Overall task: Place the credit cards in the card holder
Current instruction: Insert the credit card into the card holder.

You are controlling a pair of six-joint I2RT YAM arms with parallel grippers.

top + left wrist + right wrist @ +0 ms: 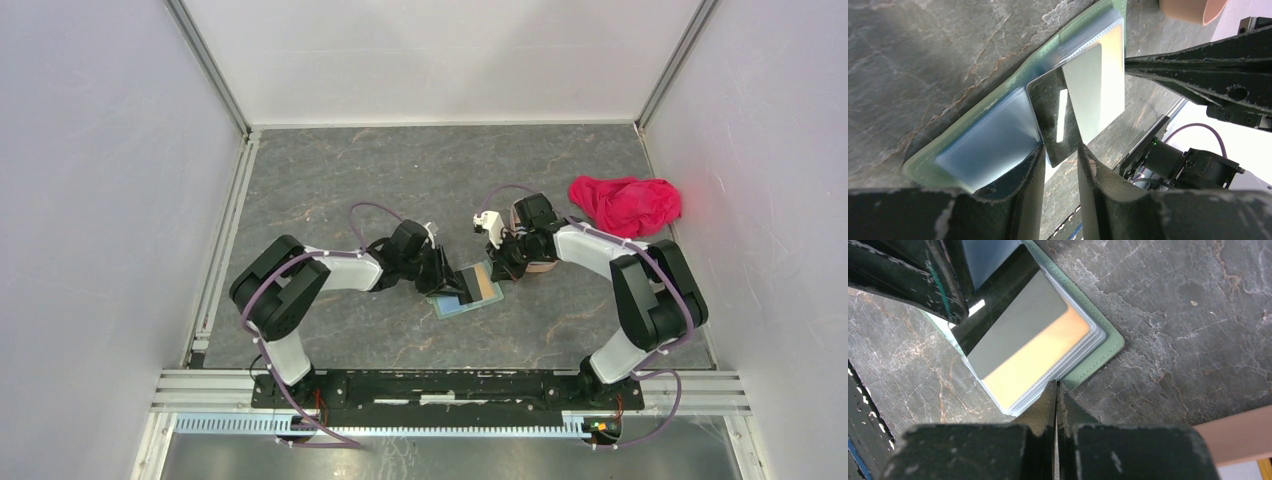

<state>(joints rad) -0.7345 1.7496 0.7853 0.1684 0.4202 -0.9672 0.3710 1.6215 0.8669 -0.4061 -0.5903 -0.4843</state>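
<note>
**Q:** Where is the card holder?

**A:** The card holder point(450, 303) lies open on the table point(400, 180), between the two arms.

**Q:** And the grippers?

**A:** The left gripper point(1060, 148) is closing on a grey credit card point(1058, 115) with a dark stripe. The card's far end lies over the holder's clear pockets. The right gripper point(1056, 390) pinches the holder's green edge.

This is a robotics lab test cell. Plain white panels point(100, 200) set in aluminium posts point(210, 65) box in a grey stone-patterned table point(400, 170). A left arm point(300, 285) and right arm point(640, 280), both cabled, stand bolted to a metal rail point(200, 385) at its near edge.
</note>
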